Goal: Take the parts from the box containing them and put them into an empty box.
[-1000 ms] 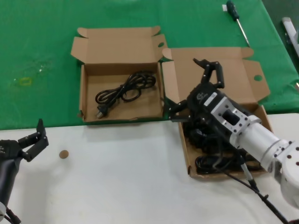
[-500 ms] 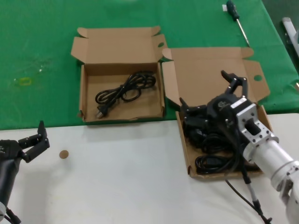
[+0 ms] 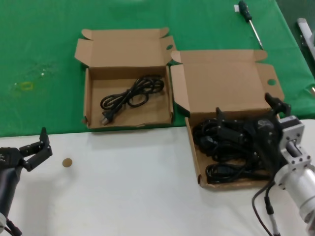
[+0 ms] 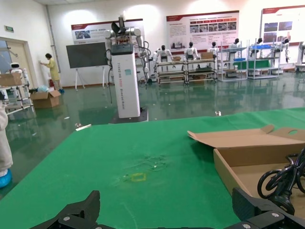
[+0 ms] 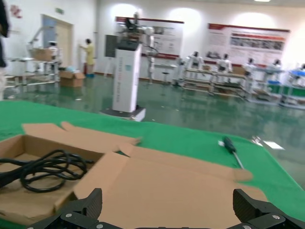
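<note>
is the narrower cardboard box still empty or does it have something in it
Not empty: the narrower box has one black power cord lying looped on its floor, lid folded open behind it. The rest of the cords sit in the wider box.

Green cloth (image 3: 39, 44) covers far half of white table (image 3: 123, 196). Screwdriver (image 3: 248, 19) lies on cloth, far right. Small brown disc (image 3: 67, 162) on white surface, near left.
</note>
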Robot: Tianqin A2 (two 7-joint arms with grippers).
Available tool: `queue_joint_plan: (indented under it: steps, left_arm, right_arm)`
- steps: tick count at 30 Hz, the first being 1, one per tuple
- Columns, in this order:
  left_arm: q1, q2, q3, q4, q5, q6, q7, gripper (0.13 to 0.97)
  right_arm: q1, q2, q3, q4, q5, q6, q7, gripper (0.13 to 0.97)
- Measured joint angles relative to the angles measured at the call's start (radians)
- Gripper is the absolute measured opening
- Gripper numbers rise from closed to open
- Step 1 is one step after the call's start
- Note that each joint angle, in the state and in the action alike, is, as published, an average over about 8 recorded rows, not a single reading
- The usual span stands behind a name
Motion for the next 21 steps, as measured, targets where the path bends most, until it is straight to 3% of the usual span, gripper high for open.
queue_joint_plan:
  steps: [21]
  left_arm:
    - [0.0,0.0,0.0,0.0,0.0,0.0,0.0,0.966]
  right_arm:
    - [-0.023,-0.004,0.014,0.01,0.011,0.02,0.021,0.966]
